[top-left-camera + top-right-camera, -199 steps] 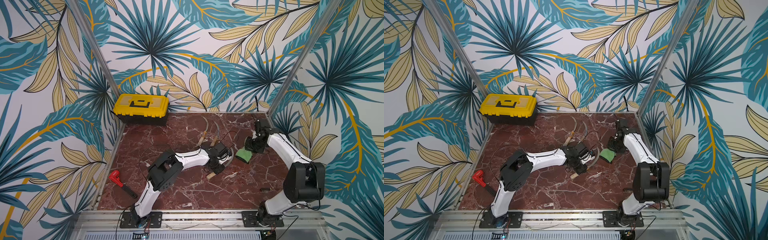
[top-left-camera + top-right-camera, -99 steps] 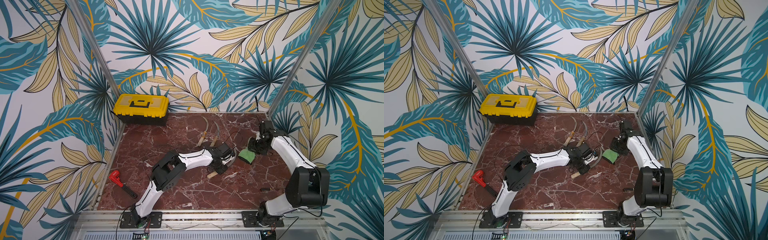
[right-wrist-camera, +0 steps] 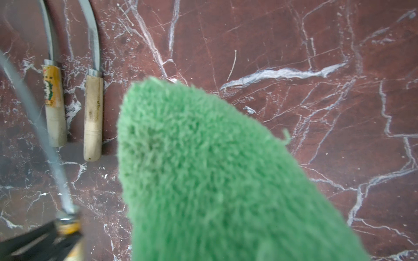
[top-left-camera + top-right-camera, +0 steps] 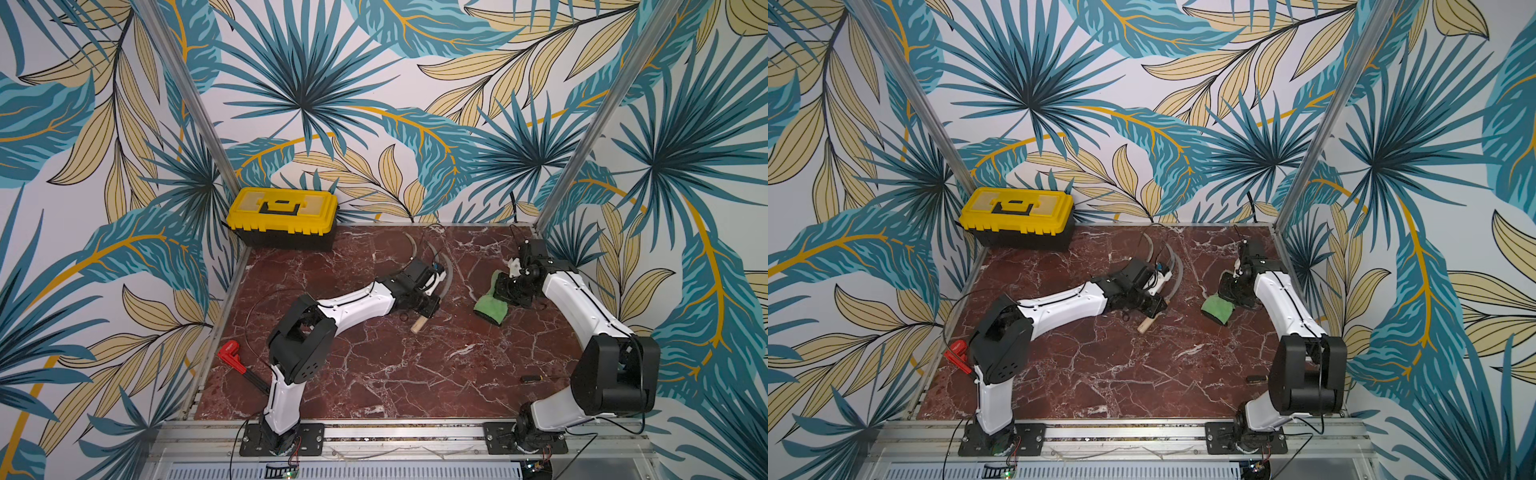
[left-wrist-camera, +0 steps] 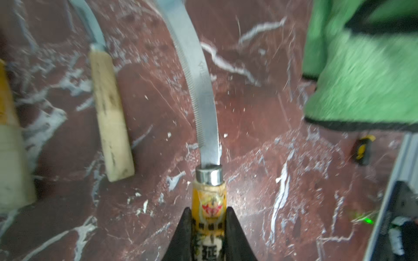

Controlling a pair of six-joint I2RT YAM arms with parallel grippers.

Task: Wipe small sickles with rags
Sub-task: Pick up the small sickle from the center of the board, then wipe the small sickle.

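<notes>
Table [image 4: 374, 374]: toolbox [image 4: 282, 218] in far left corner. Two sickles [image 3: 93, 115] side by side, centre far, blades toward far edge. Third sickle [image 4: 420, 323] just right of them, handle nearer. Cloth [image 4: 490, 305] right of sickles, apart. Hand tool [image 4: 232, 353] at left edge, near. Small object [image 4: 530, 378] near right.

The marble table [image 4: 374, 374] bears a yellow toolbox [image 4: 282, 214] — labelled sickle [image 3: 53, 106], plain sickle [image 3: 92, 117].

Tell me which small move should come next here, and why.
Probably the right gripper should carry the rag across to the blade of the sickle. The left gripper is shut on that sickle's handle, the right gripper is shut on the rag, and bare table shows between rag and blade.
</notes>
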